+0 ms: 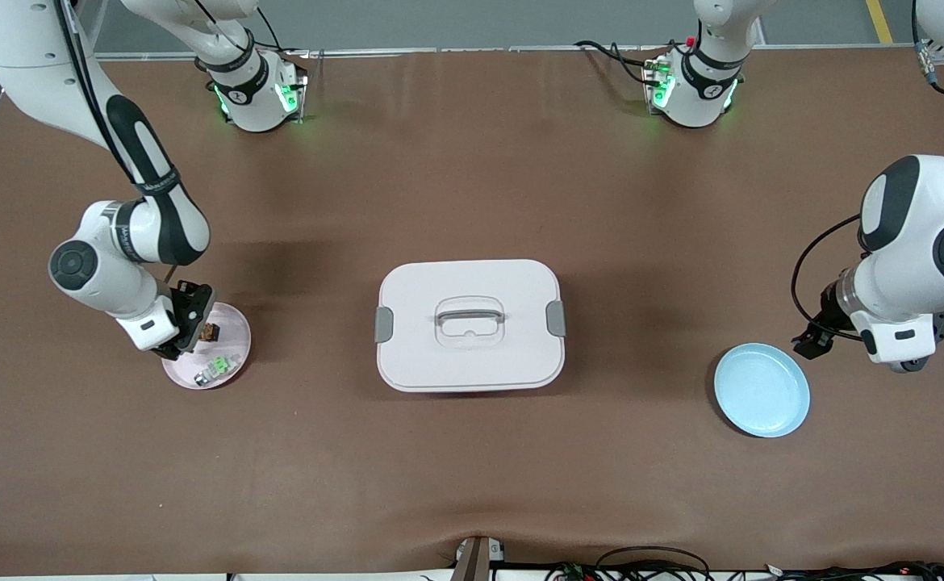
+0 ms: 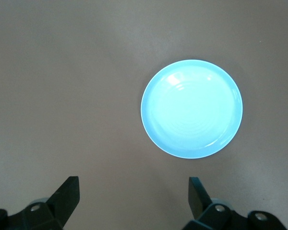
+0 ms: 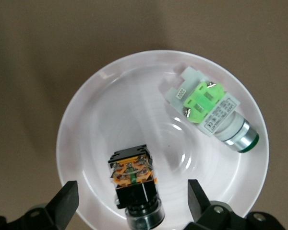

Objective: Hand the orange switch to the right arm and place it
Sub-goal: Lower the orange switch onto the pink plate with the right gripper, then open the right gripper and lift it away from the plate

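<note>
Right now, my right pincer hangs spread over pink plate at right arm's end of desk, pinching nothing. Orange switch lies in plate between my fingertips (orange face up, metallic end toward me); green-and-clear component also in plate, at about 2 o'clock from switch, not touching. My left pincer spread, waiting above bare desk beside blue plate. White lidded box sits mid-desk.

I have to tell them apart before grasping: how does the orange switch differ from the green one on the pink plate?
The orange switch has a black body with an orange face; the green switch is clear-white with a green face. The orange one lies between the right hand's open fingers, the green one outside. Both lie on the pink plate.
</note>
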{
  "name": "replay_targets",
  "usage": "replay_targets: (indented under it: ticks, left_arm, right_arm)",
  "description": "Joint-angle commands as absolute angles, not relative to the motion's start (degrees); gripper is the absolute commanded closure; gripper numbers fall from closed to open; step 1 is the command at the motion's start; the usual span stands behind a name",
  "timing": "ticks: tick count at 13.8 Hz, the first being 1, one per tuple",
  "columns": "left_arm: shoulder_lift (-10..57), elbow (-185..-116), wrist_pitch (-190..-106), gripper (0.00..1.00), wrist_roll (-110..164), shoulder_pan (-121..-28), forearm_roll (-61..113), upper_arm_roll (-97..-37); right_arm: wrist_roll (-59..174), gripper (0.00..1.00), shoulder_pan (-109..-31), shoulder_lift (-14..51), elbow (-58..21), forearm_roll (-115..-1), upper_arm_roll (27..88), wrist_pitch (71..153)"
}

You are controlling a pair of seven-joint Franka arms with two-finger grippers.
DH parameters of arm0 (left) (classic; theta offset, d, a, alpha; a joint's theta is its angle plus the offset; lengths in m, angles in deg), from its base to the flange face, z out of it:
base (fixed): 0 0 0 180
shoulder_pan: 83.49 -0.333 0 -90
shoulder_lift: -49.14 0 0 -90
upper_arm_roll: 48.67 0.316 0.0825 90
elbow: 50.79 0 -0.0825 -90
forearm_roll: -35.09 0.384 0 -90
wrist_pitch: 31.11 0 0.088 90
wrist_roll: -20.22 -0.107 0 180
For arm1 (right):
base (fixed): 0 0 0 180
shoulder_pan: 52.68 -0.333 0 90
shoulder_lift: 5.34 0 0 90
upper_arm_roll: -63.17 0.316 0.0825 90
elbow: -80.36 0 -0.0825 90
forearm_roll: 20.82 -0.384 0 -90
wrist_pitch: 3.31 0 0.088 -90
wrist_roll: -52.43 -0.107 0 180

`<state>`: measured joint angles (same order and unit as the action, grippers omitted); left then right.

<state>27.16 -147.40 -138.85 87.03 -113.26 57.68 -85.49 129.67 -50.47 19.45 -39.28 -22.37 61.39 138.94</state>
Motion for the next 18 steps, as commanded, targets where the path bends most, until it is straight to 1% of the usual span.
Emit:
replay_targets:
  ticks: [1, 4, 5, 6, 7, 9, 10, 12, 13, 15, 17, 18]
  left_arm:
    - [27.3, -147.4, -139.3, 0.00, 84.2, -114.1, 58.6, -85.9]
    - [27.2, -147.2, -139.4, 0.00, 82.3, -113.0, 58.6, -84.7]
    - [27.2, -147.0, -139.4, 0.00, 81.5, -112.2, 58.6, -83.5]
    - [27.3, -147.0, -139.4, 0.00, 80.4, -109.9, 58.6, -81.0]
    - [27.6, -147.0, -139.4, 0.00, 79.5, -106.0, 58.6, -77.0]
    - [28.4, -147.0, -139.3, 0.00, 77.3, -96.7, 57.7, -66.3]
    - [28.7, -147.0, -139.3, 0.00, 76.0, -94.1, 57.3, -63.5]
    - [29.0, -147.0, -139.3, 0.00, 73.5, -91.9, 55.8, -60.5]
    - [29.2, -146.9, -139.3, 0.00, 71.7, -90.2, 55.5, -58.1]
    - [30.1, -146.9, -139.3, 0.00, 67.1, -85.1, 53.6, -51.3]
    - [31.6, -146.9, -139.3, 0.00, 59.0, -82.8, 49.7, -46.5]
    - [32.6, -146.9, -139.3, 0.00, 55.3, -82.6, 47.4, -45.4]
  right_arm:
    - [124.1, 0.00, -50.2, 16.2, -37.9, -25.4, 62.2, 132.9]
    - [112.3, 0.00, -51.8, 13.0, -35.7, -25.3, 62.0, 128.1]
    - [108.2, 0.00, -52.0, 12.3, -34.5, -24.8, 62.0, 126.3]
    - [104.7, 0.00, -51.9, 11.5, -33.0, -24.9, 61.9, 123.9]
    - [99.7, 0.00, -51.9, 11.1, -30.8, -25.0, 61.9, 120.1]
    - [90.8, 0.00, -52.5, 10.7, -24.2, -22.3, 61.8, 110.5]
    - [89.7, 0.00, -52.0, 10.7, -20.9, -21.0, 61.7, 107.2]
    - [86.7, 0.00, -49.1, 10.7, -16.2, -21.2, 61.5, 101.5]
    - [83.0, 0.00, -47.9, 10.7, -14.5, -21.7, 61.6, 99.2]
    - [77.5, 0.00, -47.8, 10.7, -10.3, -21.6, 61.5, 94.6]
    - [70.4, 0.00, -46.2, 11.2, -6.5, -21.6, 61.4, 91.9]
    - [67.8, 0.00, -44.8, 11.2, -6.0, -22.1, 61.6, 91.9]
